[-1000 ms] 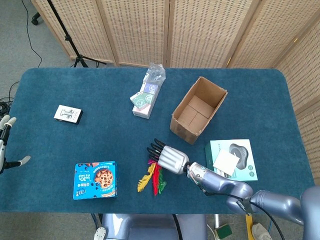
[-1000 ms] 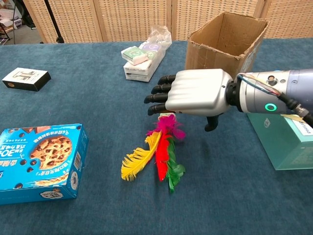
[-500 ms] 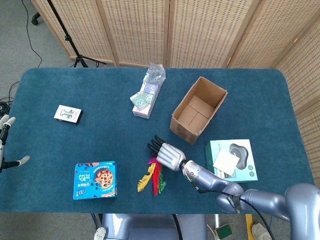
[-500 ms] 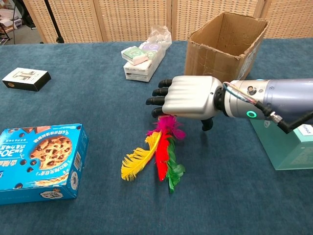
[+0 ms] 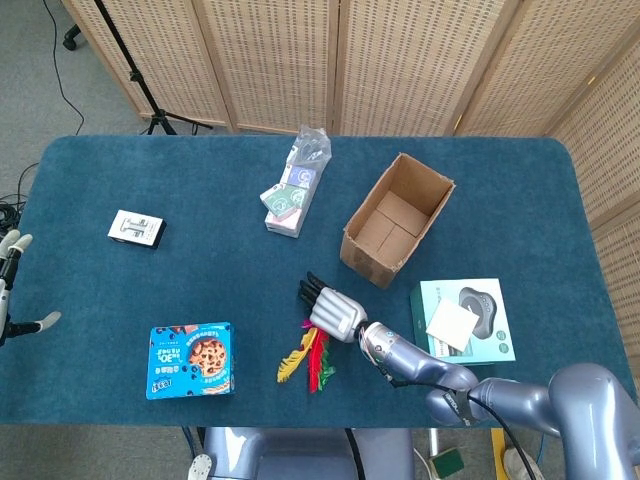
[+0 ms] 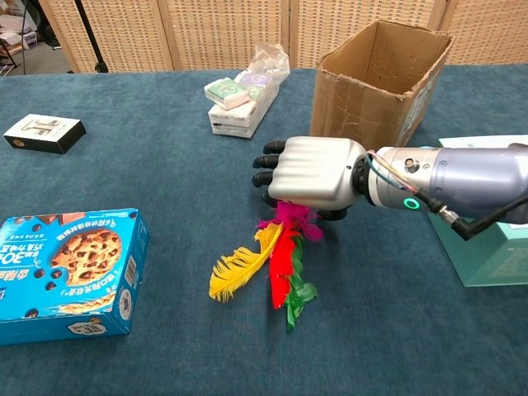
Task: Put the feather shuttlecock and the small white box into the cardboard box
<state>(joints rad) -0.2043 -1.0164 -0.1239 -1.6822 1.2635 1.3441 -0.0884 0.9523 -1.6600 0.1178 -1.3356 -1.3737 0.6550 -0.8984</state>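
Your right hand (image 6: 312, 173), ribbed silver shell with black fingers, sits palm-down over the base end of the feather shuttlecock (image 6: 272, 260). Its fingers curl down over the magenta tuft, but you cannot tell from either view whether they actually pinch it. The yellow, red and green feathers fan out flat on the blue felt-like table (image 6: 165, 148) toward the near edge.

The cardboard box (image 6: 375, 78) stands just behind the hand, upright with its top open, brown corrugated walls, rim torn and dented. The head view shows bare flaps on its floor (image 5: 397, 220).

The small white box (image 5: 136, 229) lies flat far off on your left side of the table; it is rectangular, with a black side and a dark print on top.

Your left hand (image 5: 12, 285) shows only at the head view's left edge, off the table, pale fingers apart and holding nothing.

Near the front left lies a glossy blue cookie box (image 6: 66, 272). At the back is a crinkly clear bag of small packets (image 6: 243, 91). A teal box (image 5: 463, 318) with a white paper square on top sits on the right.
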